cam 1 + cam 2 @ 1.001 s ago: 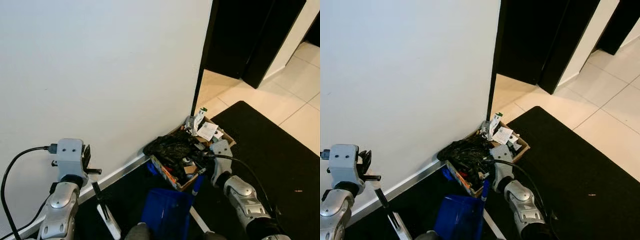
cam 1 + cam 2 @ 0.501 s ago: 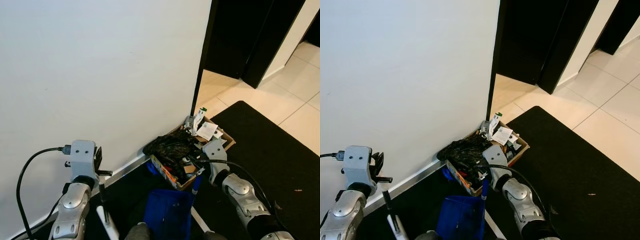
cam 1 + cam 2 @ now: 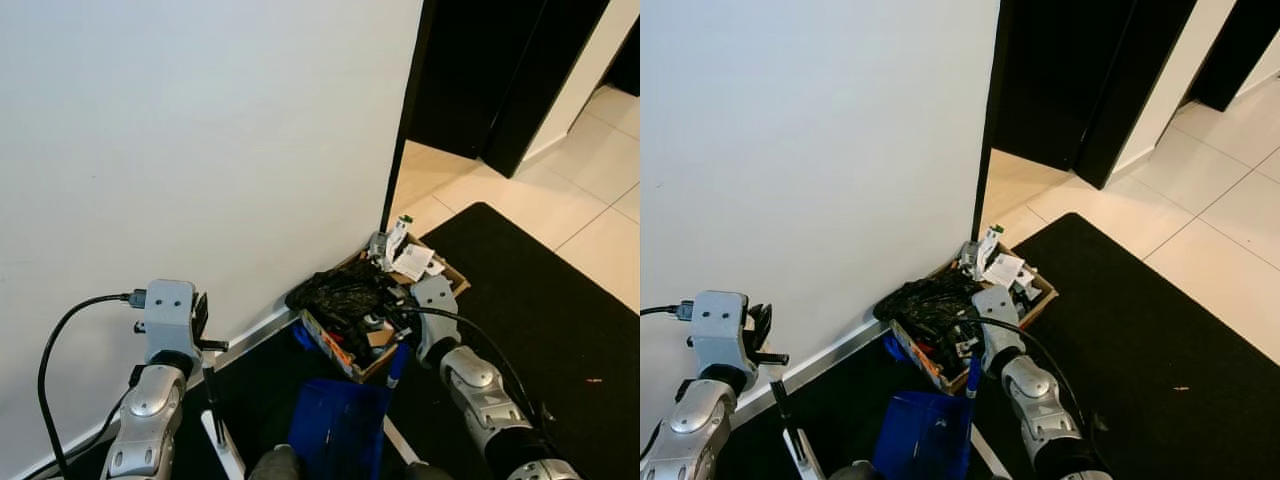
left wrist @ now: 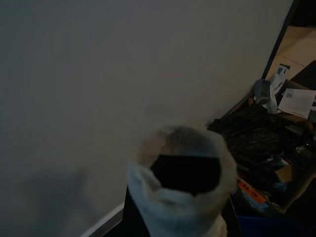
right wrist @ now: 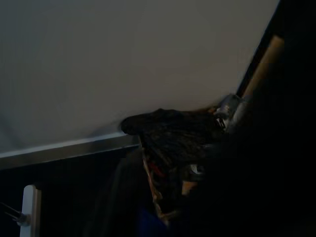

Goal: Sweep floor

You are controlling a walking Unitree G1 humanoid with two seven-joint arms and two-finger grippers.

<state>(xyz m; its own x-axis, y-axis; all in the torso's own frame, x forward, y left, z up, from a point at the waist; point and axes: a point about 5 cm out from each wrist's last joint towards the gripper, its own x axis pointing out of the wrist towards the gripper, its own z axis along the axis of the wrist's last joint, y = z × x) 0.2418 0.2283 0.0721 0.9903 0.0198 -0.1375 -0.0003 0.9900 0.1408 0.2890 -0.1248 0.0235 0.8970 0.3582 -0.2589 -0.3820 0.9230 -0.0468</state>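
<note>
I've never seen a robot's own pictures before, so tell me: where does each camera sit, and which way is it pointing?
Left and right eye views: on the head, looking down at a cardboard box of clutter by the white wall; both silver arms show.
Left wrist view: on the left arm, facing the wall and box; a pale wrapped tip shows close up.
Right wrist view: on the right arm, dark, facing the box.
All share the box and wall.
</note>
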